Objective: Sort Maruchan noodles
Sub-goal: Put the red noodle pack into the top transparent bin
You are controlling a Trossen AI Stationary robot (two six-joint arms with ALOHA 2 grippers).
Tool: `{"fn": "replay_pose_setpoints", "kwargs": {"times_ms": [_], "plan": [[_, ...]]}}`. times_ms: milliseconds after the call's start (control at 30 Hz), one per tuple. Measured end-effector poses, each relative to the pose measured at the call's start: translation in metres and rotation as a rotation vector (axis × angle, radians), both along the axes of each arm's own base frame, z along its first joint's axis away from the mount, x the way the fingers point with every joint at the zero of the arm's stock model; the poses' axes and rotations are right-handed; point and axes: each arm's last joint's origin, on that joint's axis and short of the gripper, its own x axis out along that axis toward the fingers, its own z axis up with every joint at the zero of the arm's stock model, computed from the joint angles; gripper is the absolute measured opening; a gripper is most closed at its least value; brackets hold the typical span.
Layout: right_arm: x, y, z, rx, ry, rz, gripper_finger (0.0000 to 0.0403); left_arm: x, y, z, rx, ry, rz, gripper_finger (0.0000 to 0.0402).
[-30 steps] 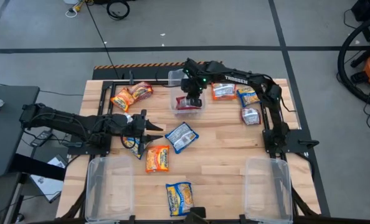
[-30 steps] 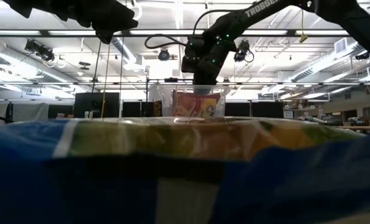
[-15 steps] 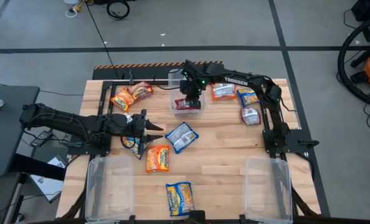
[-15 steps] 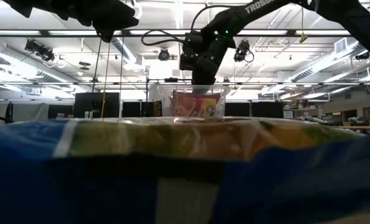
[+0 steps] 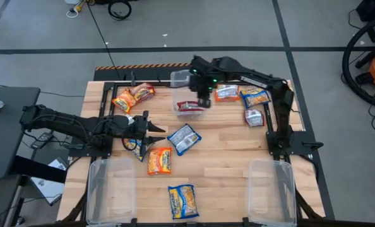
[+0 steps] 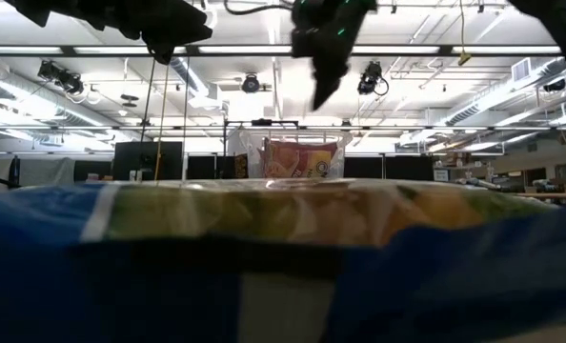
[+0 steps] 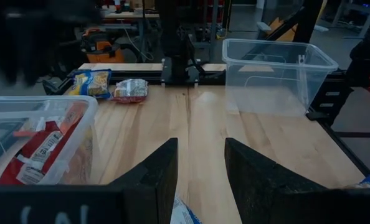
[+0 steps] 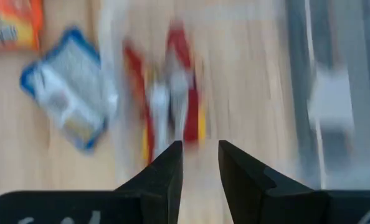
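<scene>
Several noodle packets lie loose across the tabletop [image 5: 225, 151]: an orange one [image 5: 160, 161], a blue one [image 5: 184, 139] and another blue-and-yellow one [image 5: 182, 200] near the front edge. The red packet [image 5: 190, 107] sits inside the small clear bin [image 5: 180, 79] at the far middle. Right gripper [image 5: 204, 99] hangs above that bin, fingers slightly parted, holding nothing. Left gripper [image 5: 154, 133] hovers near the blue packet, fingers apart and empty.
</scene>
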Motion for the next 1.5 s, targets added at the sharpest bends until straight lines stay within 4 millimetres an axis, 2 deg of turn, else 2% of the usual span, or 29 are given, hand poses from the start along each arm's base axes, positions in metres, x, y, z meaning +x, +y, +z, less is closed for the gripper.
{"fn": "replay_pose_setpoints", "kwargs": {"times_ms": [133, 233, 367, 467, 567, 733, 833, 967, 1233, 1500], "plan": [[-0.043, 0.028, 0.027, 0.063, 0.137, -0.096, 0.0108, 0.000, 0.000, 0.000, 0.008, 0.000, 0.010, 0.0137], [-0.071, 0.046, 0.043, 0.061, 0.122, -0.196, 0.0108, 0.000, 0.001, 0.000, 0.044, 0.000, 0.040, 0.0137], [-0.103, 0.065, 0.043, 0.027, 0.104, -0.370, 0.0108, 0.000, 0.002, 0.001, 0.039, -0.006, 0.049, 0.0137], [-0.125, 0.077, 0.021, 0.007, 0.159, -0.516, 0.0108, 0.000, 0.002, 0.002, 0.028, -0.017, 0.051, 0.0137], [-0.142, 0.085, -0.016, 0.029, 0.213, -0.668, 0.0114, 0.000, 0.001, 0.003, 0.025, -0.026, 0.050, 0.0137], [-0.154, 0.091, -0.079, 0.098, 0.322, -0.785, 0.0143, 0.000, 0.001, 0.003, 0.024, -0.026, 0.051, 0.0137], [-0.159, 0.090, -0.104, 0.089, 0.401, -0.814, 0.0172, 0.000, 0.001, 0.003, 0.024, -0.026, 0.051, 0.0137], [-0.169, 0.084, -0.126, -0.028, 0.410, -0.956, 0.0218, 0.000, 0.001, 0.003, 0.024, -0.026, 0.051, 0.0137], [-0.190, 0.077, -0.162, -0.083, 0.368, -1.127, 0.0298, 0.000, 0.001, 0.002, 0.024, -0.024, 0.051, 0.0137], [-0.201, 0.071, -0.187, -0.042, 0.281, -1.138, 0.0317, 0.000, 0.001, 0.002, 0.031, -0.023, 0.049, 0.0137]]}}
